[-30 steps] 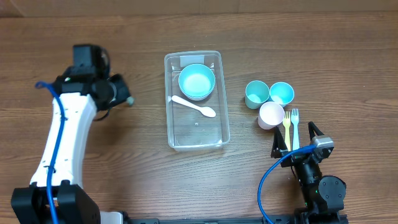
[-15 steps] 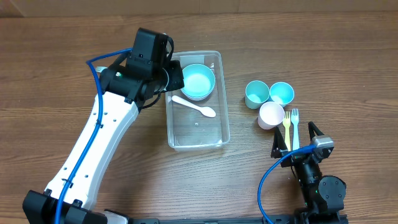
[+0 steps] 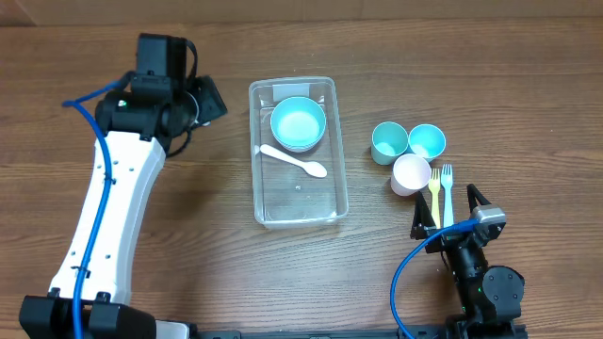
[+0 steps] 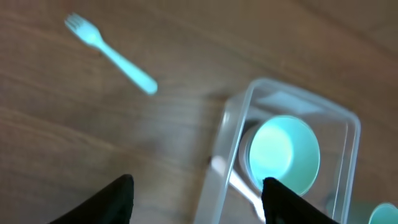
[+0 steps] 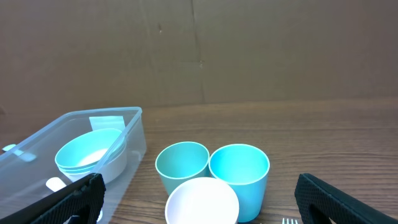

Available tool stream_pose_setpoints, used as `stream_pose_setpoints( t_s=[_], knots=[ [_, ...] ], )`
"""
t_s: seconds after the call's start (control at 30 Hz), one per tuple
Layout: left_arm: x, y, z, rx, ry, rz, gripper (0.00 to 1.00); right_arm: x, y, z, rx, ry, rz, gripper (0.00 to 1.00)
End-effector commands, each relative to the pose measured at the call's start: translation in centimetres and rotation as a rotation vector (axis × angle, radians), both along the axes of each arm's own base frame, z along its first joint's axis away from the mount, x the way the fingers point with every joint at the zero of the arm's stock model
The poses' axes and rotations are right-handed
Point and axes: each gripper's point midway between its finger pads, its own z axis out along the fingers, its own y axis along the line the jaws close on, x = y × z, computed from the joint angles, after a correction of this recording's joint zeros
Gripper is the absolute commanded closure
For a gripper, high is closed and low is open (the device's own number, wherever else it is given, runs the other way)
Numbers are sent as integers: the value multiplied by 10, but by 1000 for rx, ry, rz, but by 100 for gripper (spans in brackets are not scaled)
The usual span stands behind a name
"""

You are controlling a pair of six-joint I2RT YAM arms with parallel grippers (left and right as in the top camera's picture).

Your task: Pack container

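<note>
From overhead, the container (image 3: 298, 151) sits at the middle of the counter (image 3: 528, 94), with a light-blue bowl (image 3: 298, 123) at its far end and a white spoon (image 3: 294, 162) lying just beside the bowl. The left pincer (image 3: 209, 99) hangs off the tub's far-left corner, holding nothing. The right pincer (image 3: 448, 209) is held well above the handles of a yellow fork (image 3: 434, 188) and a pale blue fork (image 3: 448, 186). Just beyond them stand two light-blue cups (image 3: 407, 141) and a white cup (image 3: 411, 174), bunched together.

The left wrist view shows that pincer spread wide and empty, the tub's corner rim below it, and a lone blue fork (image 4: 112, 55) flat on the wood, well apart from the tub. The likely trouble is here. A thin fork lying flat gives little to pinch, so the fingertips may scrape the counter or skid it away. And a wide pincer swinging near the clear wall could clip the rim and shove the light tub.

The right wrist view shows its fingers wide as well, nothing between them, the three cups close ahead. Since the cups touch, reaching for one could tip or push its neighbours. The paired forks could come up together, or one could drop.
</note>
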Motion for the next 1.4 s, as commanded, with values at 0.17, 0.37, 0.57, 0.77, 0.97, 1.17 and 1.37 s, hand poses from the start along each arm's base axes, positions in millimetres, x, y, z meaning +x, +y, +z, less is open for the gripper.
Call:
stream_pose_setpoints(
  t_s=[0.17, 0.37, 0.57, 0.77, 0.97, 1.17, 1.37],
  knots=[
    [63, 10, -41, 58, -48, 57, 17, 0, -2, -2, -3, -5, -12, 0],
    [107, 18, -98, 104, -61, 97, 5, 0, -2, -2, -3, -5, -12, 0],
    [135, 28, -136, 102, -91, 123, 22, 0, -2, -2, -3, -5, -12, 0],
    [130, 48, -182, 101, 3, 150, 45, 0, -2, -2, -3, -5, -12, 0],
    [114, 42, -208, 75, 105, 123, 43, 0, -2, -2, -3, -5, -12, 0],
    [87, 38, -222, 62, 228, 99, 43, 0, -2, -2, -3, -5, -12, 0],
    [72, 40, -227, 61, 295, 107, 42, 0, -2, -2, -3, -5, -12, 0]
  ],
)
